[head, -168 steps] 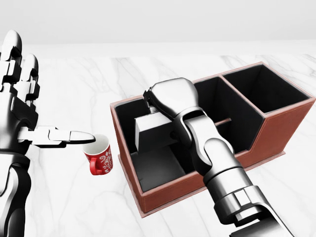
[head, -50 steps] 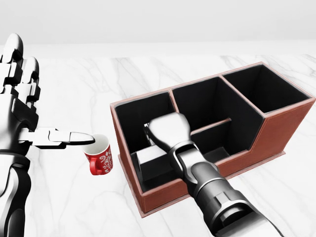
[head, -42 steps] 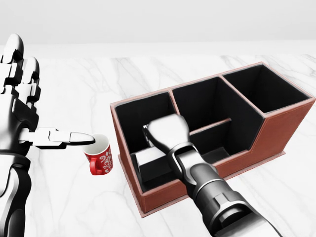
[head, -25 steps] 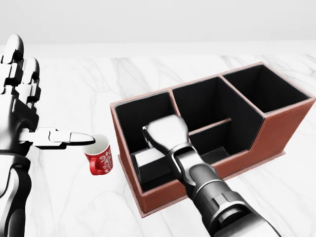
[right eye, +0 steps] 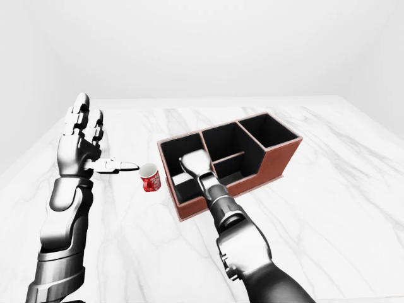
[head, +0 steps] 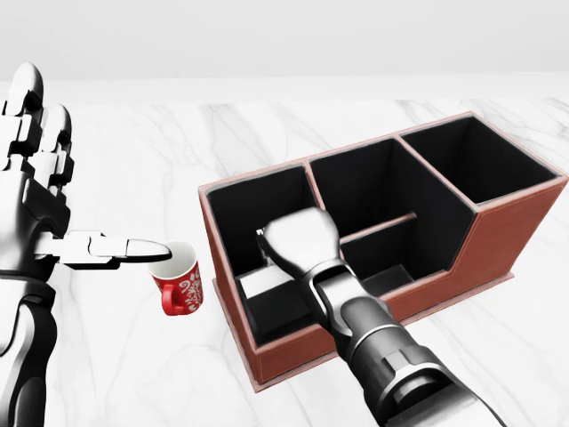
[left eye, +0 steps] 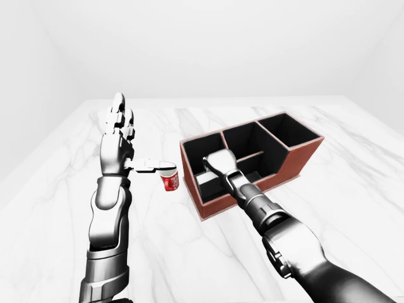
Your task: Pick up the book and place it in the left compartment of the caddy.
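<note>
The brown caddy (head: pixel 498 233) with black compartments stands on the white marble table (head: pixel 133 160). My right hand (head: pixel 298 240) reaches down into its left compartment (head: pixel 238 206). The book (head: pixel 260 282) shows only as a pale strip low in that compartment, just left of and under my hand. The back of my hand hides the fingers, so I cannot tell whether they still grip the book. My left hand (head: pixel 62 191) is open and empty, held upright at the left of the head view, thumb pointing right.
A red patterned mug (head: pixel 180 283) stands on the table just left of the caddy, under my left thumb tip. The caddy's middle (head: pixel 373 182) and right (head: pixel 467 156) compartments hold nothing. A low divider crosses the near part of the caddy.
The book has sunk from above the rim down into the left compartment, until only its pale top edge shows. My right hand lowered with it, then hardly moved. The left hand stayed still.
</note>
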`<state>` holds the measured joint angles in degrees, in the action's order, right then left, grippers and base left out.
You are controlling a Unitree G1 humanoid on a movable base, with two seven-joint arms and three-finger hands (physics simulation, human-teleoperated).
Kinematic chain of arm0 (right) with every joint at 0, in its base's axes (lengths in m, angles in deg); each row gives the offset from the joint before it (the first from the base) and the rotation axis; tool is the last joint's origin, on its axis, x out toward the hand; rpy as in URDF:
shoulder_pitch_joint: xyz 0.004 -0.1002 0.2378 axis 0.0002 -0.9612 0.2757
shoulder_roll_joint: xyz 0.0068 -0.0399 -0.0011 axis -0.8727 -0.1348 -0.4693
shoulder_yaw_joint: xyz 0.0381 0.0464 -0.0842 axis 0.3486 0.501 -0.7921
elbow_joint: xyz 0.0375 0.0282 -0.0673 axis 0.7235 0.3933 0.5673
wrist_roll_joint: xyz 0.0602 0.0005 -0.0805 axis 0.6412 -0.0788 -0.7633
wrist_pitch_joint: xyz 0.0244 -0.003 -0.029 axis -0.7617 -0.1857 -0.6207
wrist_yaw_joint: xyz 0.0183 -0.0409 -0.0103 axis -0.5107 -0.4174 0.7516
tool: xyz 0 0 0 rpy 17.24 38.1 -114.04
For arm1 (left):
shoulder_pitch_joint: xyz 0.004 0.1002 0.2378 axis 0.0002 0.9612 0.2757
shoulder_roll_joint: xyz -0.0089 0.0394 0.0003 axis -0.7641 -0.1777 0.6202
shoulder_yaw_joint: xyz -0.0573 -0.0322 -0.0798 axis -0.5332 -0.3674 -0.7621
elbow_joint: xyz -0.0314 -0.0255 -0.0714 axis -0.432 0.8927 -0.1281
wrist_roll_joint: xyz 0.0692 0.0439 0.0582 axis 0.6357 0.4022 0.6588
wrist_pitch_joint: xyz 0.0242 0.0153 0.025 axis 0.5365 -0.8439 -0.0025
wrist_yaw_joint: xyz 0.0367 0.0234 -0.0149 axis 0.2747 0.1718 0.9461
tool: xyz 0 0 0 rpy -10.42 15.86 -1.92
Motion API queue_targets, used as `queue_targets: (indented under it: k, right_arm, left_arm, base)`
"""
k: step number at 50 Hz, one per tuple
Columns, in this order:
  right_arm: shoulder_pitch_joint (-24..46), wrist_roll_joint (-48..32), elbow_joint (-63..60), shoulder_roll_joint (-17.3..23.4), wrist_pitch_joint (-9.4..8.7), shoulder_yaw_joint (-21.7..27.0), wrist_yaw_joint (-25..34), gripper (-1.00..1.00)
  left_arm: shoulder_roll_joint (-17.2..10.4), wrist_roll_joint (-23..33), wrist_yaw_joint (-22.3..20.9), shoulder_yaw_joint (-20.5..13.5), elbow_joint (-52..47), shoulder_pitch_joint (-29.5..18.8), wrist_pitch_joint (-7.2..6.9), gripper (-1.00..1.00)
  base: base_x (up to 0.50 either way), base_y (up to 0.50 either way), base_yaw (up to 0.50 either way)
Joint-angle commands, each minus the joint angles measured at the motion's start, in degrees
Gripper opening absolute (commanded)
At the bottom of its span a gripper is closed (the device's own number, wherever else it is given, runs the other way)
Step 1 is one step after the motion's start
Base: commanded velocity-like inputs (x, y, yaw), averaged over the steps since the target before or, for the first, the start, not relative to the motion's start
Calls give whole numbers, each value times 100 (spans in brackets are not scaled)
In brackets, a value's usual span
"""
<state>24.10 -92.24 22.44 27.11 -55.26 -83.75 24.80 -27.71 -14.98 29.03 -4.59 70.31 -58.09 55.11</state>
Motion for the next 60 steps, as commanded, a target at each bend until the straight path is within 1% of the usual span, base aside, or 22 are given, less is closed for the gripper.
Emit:
queue_targets:
  k: [1,2,3,4,5,11,14,24,27,31,42,52,56,60]
  right_arm:
    - [63,-1,-74,-5,0,148,-141,-44]
    - [65,0,-76,-5,0,150,-142,-41]
    - [65,2,-78,-5,0,152,-140,-33]
    - [61,10,-81,-8,0,156,-128,-33]
    - [51,12,-83,-11,0,155,-133,-27]
    - [31,19,-88,-15,0,153,-124,-17]
    - [45,26,-91,-9,0,156,-122,-7]
    - [55,21,-108,-1,0,151,-128,-6]
    - [59,25,-123,-10,0,150,-127,-1]
    - [59,28,-135,-7,0,151,-134,17]
    - [67,57,-223,0,0,156,-103,26]
    - [31,92,-411,49,0,155,-49,26]
    - [5,183,-774,111,0,200,138,27]
    - [-245,432,-1883,257,0,329,723,27]
  left_arm:
    - [2,1,0,0,0,0,0,100]
    - [2,0,0,0,2,0,0,100]
    - [1,0,0,0,3,-1,0,100]
    - [0,2,-1,1,2,-2,0,100]
    - [-1,1,-3,3,1,-6,0,100]
    - [-3,3,-6,3,19,-23,0,100]
    - [-8,5,-5,3,28,-37,0,100]
    - [-4,0,-3,2,39,-32,0,100]
    - [-5,1,-6,6,28,-25,0,100]
    - [-2,3,-8,9,21,-18,0,100]
    - [3,11,-11,11,11,-11,0,100]
    - [6,18,-9,13,0,-6,0,100]
    - [11,18,-1,11,-16,-1,0,100]
    - [-7,20,10,-1,-96,-28,0,100]
  base:
    - [0,0,0]
    - [0,0,0]
    - [0,0,0]
    - [0,0,0]
    - [0,0,0]
    - [0,0,0]
    - [0,0,0]
    - [0,0,0]
    - [0,0,0]
    - [0,0,0]
    - [0,0,0]
    - [0,0,0]
    - [0,0,0]
    - [0,0,0]
